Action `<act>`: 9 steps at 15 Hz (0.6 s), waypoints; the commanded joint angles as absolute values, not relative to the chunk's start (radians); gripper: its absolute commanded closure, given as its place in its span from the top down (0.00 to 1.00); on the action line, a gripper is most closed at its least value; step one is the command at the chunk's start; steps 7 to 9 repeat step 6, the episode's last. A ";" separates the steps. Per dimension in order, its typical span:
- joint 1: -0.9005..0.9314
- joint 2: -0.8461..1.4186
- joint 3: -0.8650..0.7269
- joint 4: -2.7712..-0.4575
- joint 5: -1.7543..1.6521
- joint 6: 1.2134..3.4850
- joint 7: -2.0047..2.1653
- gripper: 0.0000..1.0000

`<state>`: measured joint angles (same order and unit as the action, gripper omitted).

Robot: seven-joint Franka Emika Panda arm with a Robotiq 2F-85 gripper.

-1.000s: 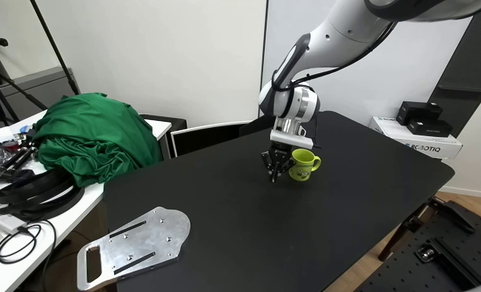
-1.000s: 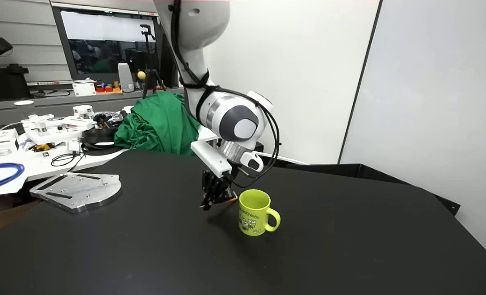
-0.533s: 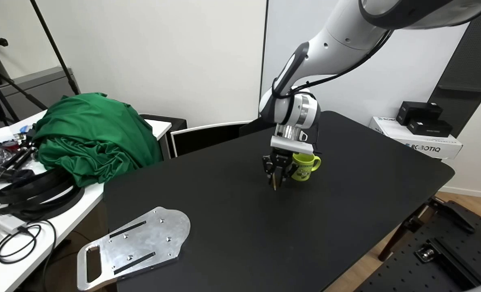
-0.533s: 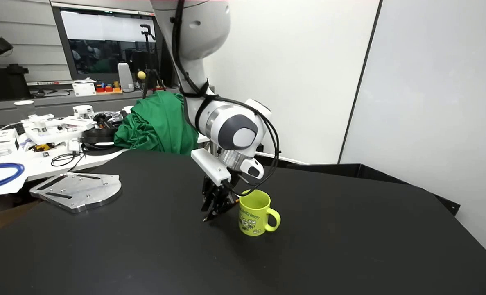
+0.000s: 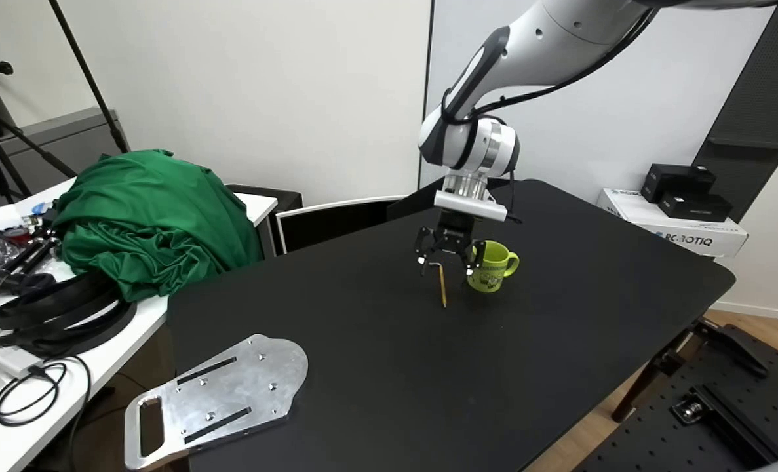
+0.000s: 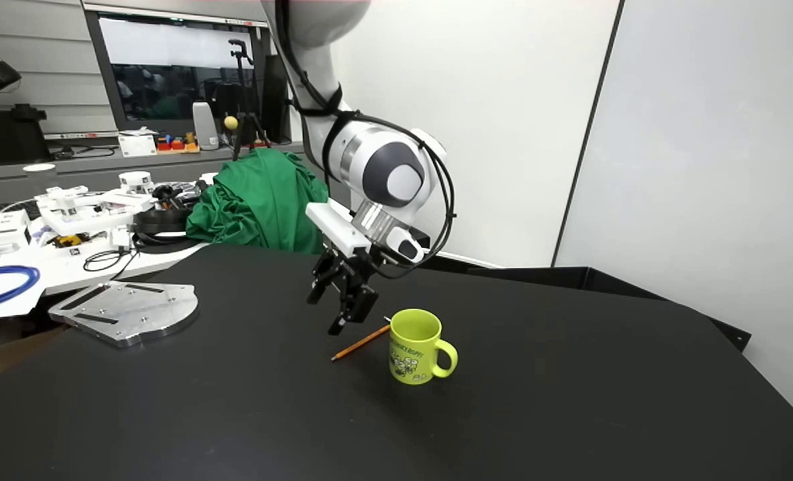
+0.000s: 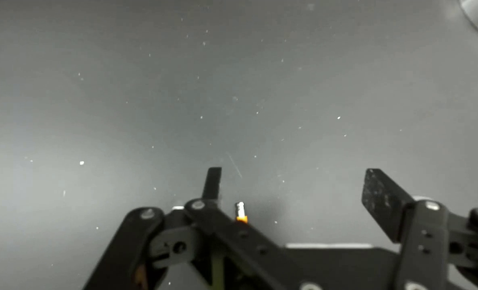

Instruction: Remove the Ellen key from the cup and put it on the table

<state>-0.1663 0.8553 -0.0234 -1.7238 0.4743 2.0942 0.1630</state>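
Observation:
The Ellen key (image 5: pixel 443 288) is a thin orange rod with bare metal ends, one of them bent. It lies on the black table (image 5: pixel 375 367), close beside the cup (image 6: pixel 413 351), a lime-green mug standing upright with its handle turned away from the key. Above the key hovers my gripper (image 5: pixel 446 267), jaws spread wide with nothing between them. In the wrist view only one tip of the Ellen key (image 7: pixel 241 211) shows; the near finger linkage hides the remainder. Both fingers (image 7: pixel 383 199) are apart from the key and off the table.
A flat metal plate (image 5: pixel 231 387) rests at a corner of the table. Beyond stands a cluttered white desk with a green cloth (image 5: pixel 153 223). Boxes (image 5: pixel 674 223) sit past the far side, and a wall (image 6: pixel 490 133) rises behind the arm.
My gripper lowered with the Ellen key shut in it, then opened and rose. The key is now lying loose on the table; the cup has stayed in place.

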 commanded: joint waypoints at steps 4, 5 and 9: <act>-0.170 0.829 -0.021 -1.722 0.471 2.050 0.164 1.00; -0.170 0.835 -0.021 -1.721 0.471 2.052 0.163 1.00; -0.170 0.841 -0.021 -1.721 0.471 2.056 0.162 1.00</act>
